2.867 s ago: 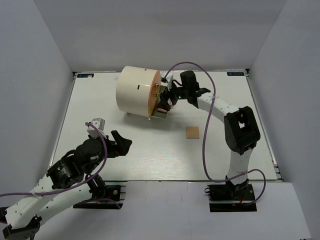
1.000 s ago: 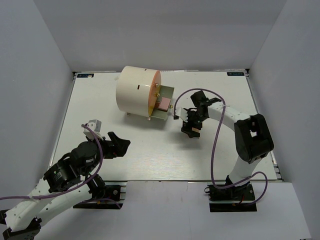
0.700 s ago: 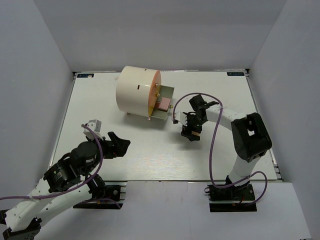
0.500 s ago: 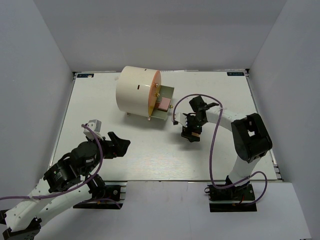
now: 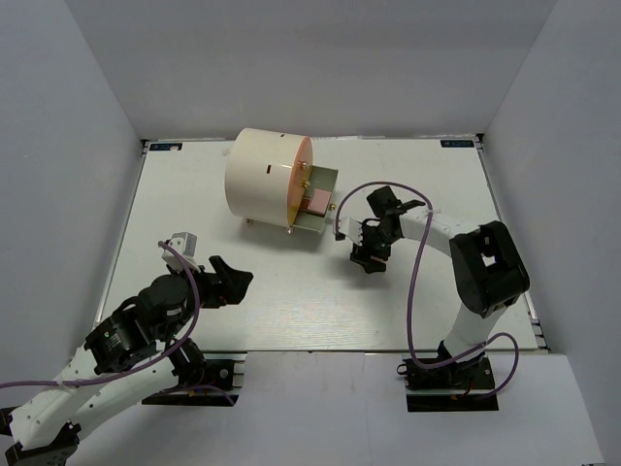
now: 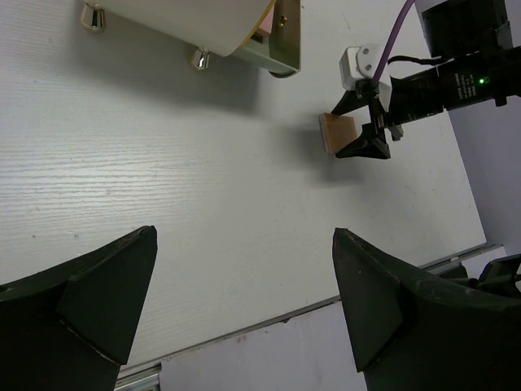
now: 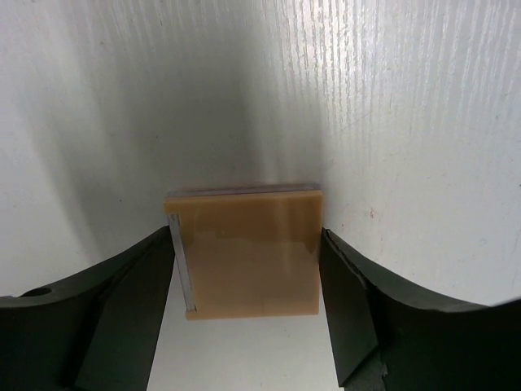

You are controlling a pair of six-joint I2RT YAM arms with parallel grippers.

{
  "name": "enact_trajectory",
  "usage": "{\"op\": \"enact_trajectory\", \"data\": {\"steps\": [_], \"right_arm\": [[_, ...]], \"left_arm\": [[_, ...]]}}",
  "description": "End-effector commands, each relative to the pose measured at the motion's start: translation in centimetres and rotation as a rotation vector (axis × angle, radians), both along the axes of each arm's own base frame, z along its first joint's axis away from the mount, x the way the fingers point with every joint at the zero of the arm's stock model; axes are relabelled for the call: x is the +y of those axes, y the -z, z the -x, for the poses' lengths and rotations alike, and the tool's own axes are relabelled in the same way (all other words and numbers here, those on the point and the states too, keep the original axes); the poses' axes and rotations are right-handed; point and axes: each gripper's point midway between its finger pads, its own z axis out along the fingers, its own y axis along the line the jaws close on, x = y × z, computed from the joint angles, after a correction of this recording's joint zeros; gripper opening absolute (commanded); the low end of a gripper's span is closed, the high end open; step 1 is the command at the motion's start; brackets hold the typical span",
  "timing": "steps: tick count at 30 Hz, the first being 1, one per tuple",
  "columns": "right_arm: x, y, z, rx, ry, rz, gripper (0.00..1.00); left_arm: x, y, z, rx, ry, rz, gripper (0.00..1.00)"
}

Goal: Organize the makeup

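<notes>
Your right gripper (image 5: 372,255) is lowered onto the table (image 5: 184,194), straddling the tan square piece (image 7: 248,257). In the right wrist view its jaws are narrowed to the piece's width, and each of its fingers (image 7: 106,318) meets one side edge. The piece lies flat on the white surface, right of the cream cylinder (image 5: 262,180) and well apart from it.

The cylinder lies on its side with its orange face towards your right arm. One drawer (image 5: 325,183) stands pulled out from that face, and a pink square (image 5: 316,202) sits inside it.

Your left gripper (image 5: 231,276) hangs near the front left of the table, far from both items. Its jaws are spread wide and hold nothing.
</notes>
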Motion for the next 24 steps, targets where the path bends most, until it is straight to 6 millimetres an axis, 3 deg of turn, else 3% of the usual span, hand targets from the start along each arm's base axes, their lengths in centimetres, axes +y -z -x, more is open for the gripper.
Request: {"op": "enact_trajectory", "data": {"steps": [1,6,7,10,17,24], "right_arm": [[2.8,-5.3,-1.6,-0.059,0.014,-0.137,0.29],[7.0,-12.4,-3.0,-0.081,0.058,-0.356,0.26],[8.0,-14.5,-4.1,-0.118,0.061,-0.404,0.25],[10.3,-17.5,-5.3,-0.141,0.08,-0.509,0.25],[14.4,-20.9,-9.2,-0.209,0.156,-0.673,0.32],[17.2,-19.7,-11.0,-0.189,0.205,-0.755,0.42]], "left_arm": [[-0.1,0.2,-0.1,-0.001,0.001,-0.009,0.98],[-0.1,0.3,-0.2,0.0,-0.001,-0.012,0.98],[-0.1,0.2,-0.2,-0.001,-0.002,-0.013,0.98],[-0.1,0.3,-0.2,0.001,-0.001,-0.011,0.98],[0.0,0.3,-0.2,0.002,-0.007,-0.01,0.98],[0.0,0.4,-0.2,0.005,-0.008,-0.015,0.98]]}}
